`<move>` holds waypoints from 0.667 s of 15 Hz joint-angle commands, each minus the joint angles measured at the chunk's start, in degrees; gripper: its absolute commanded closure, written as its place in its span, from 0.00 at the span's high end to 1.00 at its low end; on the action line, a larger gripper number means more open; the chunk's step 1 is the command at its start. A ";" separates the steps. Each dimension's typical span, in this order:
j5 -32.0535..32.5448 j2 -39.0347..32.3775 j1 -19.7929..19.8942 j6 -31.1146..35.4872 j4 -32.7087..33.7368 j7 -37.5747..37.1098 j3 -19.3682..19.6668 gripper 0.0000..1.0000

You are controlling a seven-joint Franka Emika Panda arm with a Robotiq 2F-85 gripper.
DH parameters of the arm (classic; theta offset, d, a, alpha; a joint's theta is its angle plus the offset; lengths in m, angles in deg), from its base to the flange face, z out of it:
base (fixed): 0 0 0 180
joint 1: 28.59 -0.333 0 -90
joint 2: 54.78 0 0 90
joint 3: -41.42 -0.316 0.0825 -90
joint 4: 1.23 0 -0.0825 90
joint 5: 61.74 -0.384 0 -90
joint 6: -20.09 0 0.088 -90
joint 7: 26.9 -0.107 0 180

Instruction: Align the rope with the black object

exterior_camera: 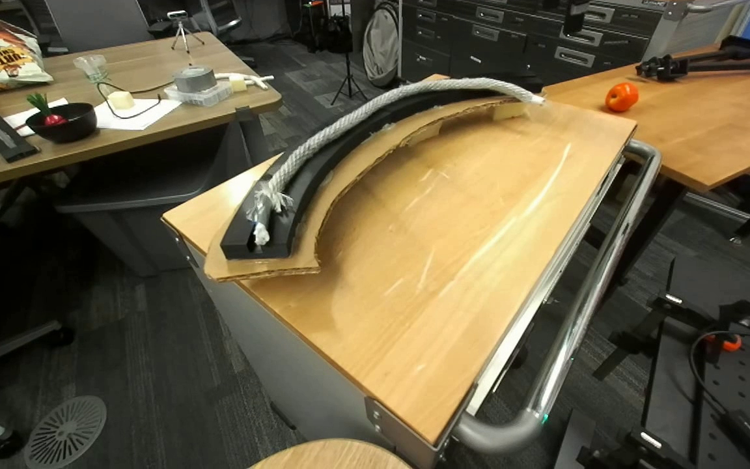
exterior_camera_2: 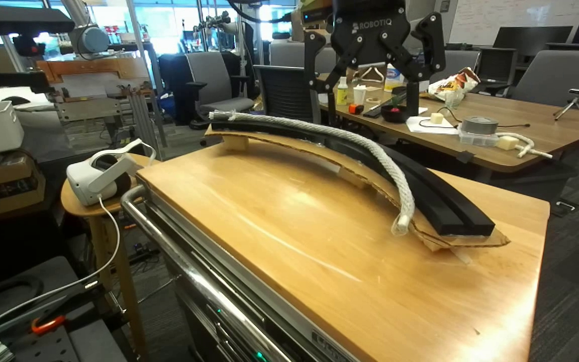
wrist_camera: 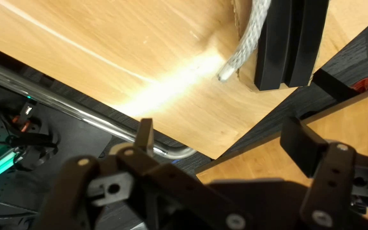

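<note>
Lying along curved matte-black grooved strip [exterior_camera_2: 425,191], pale grey-white braided rope [exterior_camera_2: 365,142] veers off inner side at loose end [exterior_camera_2: 403,224]. Black fingers [wrist_camera: 302,148] spread wide, holding nothing. Risk: hard tug could drag frayed end [exterior_camera: 262,233] off.

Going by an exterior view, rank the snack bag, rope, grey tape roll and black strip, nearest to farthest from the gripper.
1. Rope and black strip: too close to call; both over the cart, lower than the gripper.
2. Grey tape roll: on the table beyond, toward the picture's right.
3. Snack bag: farther back on that table.
</note>
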 commanded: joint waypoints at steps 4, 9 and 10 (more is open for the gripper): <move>-0.58 -1.92 -0.43 -0.08 1.36 -5.17 0.61 1.00; 0.97 -3.64 -1.87 3.66 2.02 -22.87 0.12 1.00; 2.03 -4.24 -2.23 4.87 2.34 -26.09 0.15 1.00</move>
